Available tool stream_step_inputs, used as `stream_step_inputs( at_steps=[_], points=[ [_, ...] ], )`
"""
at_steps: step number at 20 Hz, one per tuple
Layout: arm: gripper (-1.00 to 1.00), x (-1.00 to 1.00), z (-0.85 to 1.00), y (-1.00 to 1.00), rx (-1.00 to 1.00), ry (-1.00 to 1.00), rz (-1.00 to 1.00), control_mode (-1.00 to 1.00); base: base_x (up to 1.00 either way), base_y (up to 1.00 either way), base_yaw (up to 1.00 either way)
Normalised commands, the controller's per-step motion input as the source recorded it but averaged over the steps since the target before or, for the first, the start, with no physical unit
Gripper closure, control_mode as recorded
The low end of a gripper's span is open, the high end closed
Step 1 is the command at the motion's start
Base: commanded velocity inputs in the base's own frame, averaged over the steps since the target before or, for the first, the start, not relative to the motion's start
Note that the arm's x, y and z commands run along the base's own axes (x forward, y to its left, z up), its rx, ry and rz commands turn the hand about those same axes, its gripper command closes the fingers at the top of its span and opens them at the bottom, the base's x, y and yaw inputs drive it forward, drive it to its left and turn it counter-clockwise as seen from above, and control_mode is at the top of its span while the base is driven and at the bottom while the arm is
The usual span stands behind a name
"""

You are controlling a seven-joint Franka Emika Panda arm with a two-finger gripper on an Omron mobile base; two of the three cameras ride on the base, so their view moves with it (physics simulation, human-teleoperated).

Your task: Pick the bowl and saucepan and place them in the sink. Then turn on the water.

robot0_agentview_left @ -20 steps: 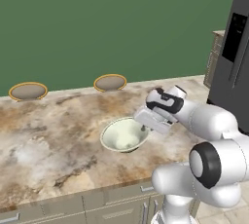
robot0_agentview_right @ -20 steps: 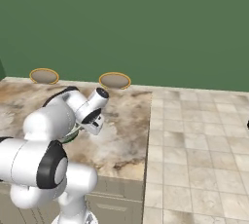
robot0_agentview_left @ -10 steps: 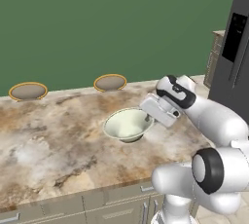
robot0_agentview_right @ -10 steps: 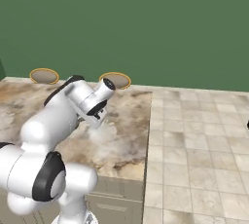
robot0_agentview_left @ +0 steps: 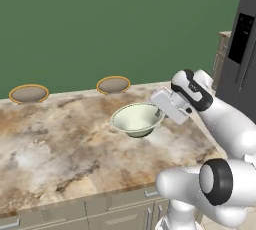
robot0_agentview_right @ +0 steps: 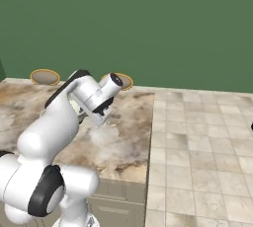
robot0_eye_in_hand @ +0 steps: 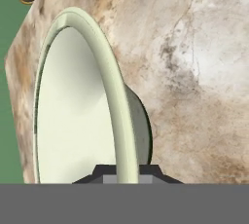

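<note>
The gripper is clamping the rim of the bowl, with its jaws closed onto the near right edge of that rim. In the hand view, the two dark fingertips are sitting on either side of the pale rim at the bottom of the frame, one inside the bowl and one outside it.

Far to the left of the gripper, a flat brown disc with a gold rim is lying at the back edge of the marbled counter, against the green wall. A second disc is lying behind and slightly left of the gripper, well apart from the bowl. Directly left of the gripper, the bowl is hanging off the counter, roughly level. Nothing is standing between the bowl and the open counter surface around it.

To the right of the gripper, the white arm is reaching back toward the base. Beyond it, a dark refrigerator is standing at the counter's end. In the right base view, a tiled floor is extending right of the counter.
</note>
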Motion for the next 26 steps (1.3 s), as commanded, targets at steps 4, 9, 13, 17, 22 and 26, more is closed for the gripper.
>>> stream_step_inputs(
  at_steps=[4, 9, 13, 17, 22, 26],
  points=[
    [1.00, -0.12, 0.31, -0.20, 0.02, 0.00, -0.05, -1.00, 0.00, 0.00, 0.00],
    [1.00, -0.08, 0.29, -0.11, 0.02, 0.00, -0.03, -1.00, 0.00, 0.00, 0.00],
    [1.00, -0.01, 0.32, 0.00, 0.00, 0.00, -0.03, -1.00, 0.00, 0.00, 0.00],
    [1.00, -0.03, 0.33, 0.00, 0.00, 0.00, -0.03, -1.00, 0.00, 0.00, 0.00],
    [1.00, -0.07, 0.32, 0.00, 0.00, 0.00, -0.04, -1.00, 0.00, 0.00, 0.00],
    [1.00, -0.11, 0.16, -0.08, 0.05, 0.00, -0.01, -1.00, 0.00, 0.00, 0.00]
  ],
)
